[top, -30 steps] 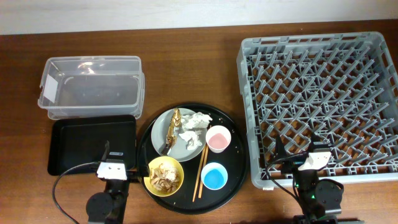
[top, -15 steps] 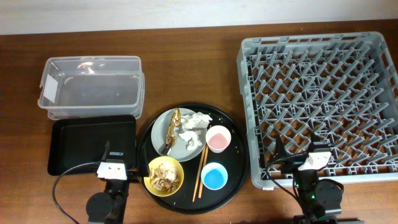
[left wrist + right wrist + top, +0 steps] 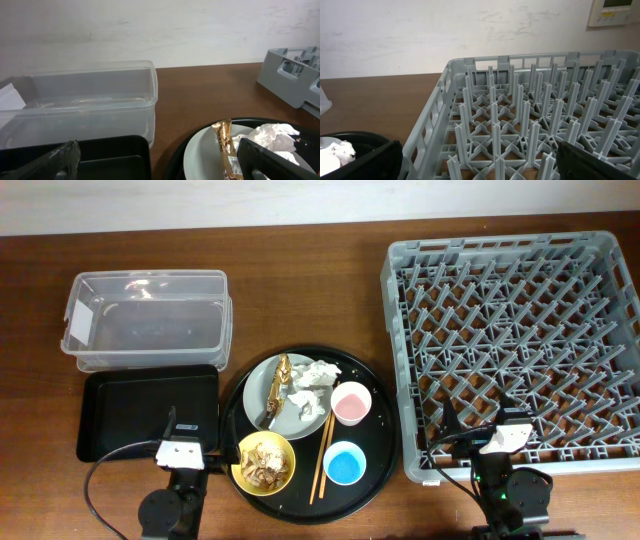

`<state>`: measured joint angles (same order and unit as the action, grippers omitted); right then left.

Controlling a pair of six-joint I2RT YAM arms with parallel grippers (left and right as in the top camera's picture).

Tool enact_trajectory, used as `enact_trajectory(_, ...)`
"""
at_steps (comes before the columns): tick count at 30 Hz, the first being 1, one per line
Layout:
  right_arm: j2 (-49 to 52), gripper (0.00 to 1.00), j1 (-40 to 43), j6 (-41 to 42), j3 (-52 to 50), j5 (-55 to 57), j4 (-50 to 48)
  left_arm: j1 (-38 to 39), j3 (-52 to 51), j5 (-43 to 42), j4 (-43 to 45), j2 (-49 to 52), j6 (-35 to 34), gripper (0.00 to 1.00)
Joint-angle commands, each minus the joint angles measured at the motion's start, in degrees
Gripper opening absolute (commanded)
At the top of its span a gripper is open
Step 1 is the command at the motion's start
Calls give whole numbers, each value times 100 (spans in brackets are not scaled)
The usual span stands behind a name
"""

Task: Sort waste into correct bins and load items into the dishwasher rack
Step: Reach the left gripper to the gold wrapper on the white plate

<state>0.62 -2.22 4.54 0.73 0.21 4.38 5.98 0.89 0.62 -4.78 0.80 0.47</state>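
Observation:
On the round black tray [image 3: 385,452] sit a grey-green plate [image 3: 297,420] with a golden-brown wrapper [image 3: 279,385] and crumpled white tissue [image 3: 314,378], a yellow bowl [image 3: 264,461] of beige flaky scraps, a pink cup [image 3: 351,402], a light-blue cup [image 3: 344,463] and wooden chopsticks [image 3: 322,457]. The clear tub [image 3: 148,320] and the shallow black tray [image 3: 145,413] lie to the left. The grey dishwasher rack [image 3: 515,340] is at the right. My left gripper [image 3: 155,160] is open, low at the table's front, facing the black tray and plate. My right gripper [image 3: 480,160] is open over the rack's near-left part.
The left wrist view shows the clear tub [image 3: 85,105], wrapper [image 3: 225,147] and tissue [image 3: 272,136] close ahead. The right wrist view shows the rack's pegs [image 3: 530,115]. A pale wall stands behind the table. Bare wood lies between tub and rack.

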Motion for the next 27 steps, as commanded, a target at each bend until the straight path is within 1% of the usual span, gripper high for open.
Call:
enact_trajectory(1, -20, 99, 37, 22, -42, 48, 15, -17, -37, -85, -2, -42, 85, 99)
enact_trajectory(4, -20, 99, 37, 120, -39, 22, -37, -13, -35, -105, 0, -42, 35, 99)
enact_trajectory(5, -20, 98, 37, 293, -39, -11, -15, -13, -35, -105, -2, -39, -98, 99)
enact_trajectory(7, -15, 99, 37, 306, 0, -13, 81, -13, -24, -109, -11, -39, -400, 99)
enact_trajectory(8, -11, 99, 37, 304, 83, 13, 144, -13, 24, -136, -55, -39, -433, 99)
enact_trajectory(11, 151, 99, 37, 304, 573, 98, 656, -13, 380, -136, -450, 94, -433, 99)
enact_trajectory(14, 640, 99, 37, 306, 1222, 90, 1130, -13, 1064, -192, -1051, 619, -431, 99)
enact_trajectory(19, 2006, 99, 37, 304, 2811, 92, 2411, -13, 2291, -197, -1644, 2118, -431, 99)
enact_trajectory(21, 2673, 99, 37, 304, 3488, 90, 3154, -13, 3023, -358, -1996, 3025, -428, 99)
enact_trajectory(23, 3281, 99, 37, 304, 4083, 90, 3873, -13, 3742, -481, -2490, 3917, -426, 99)
enact_trajectory(25, 3696, 99, 37, 304, 4509, 92, 4369, -13, 4389, -791, -3012, 4666, -426, 99)
enact_trajectory(26, 4011, 99, 37, 302, 4841, 92, 4767, -13, 4883, -1056, -3460, 5180, -428, 99)
enact_trajectory(27, 4188, 99, 37, 302, 5014, 92, 4962, -13, 5252, -1169, -3834, 5532, -426, 99)
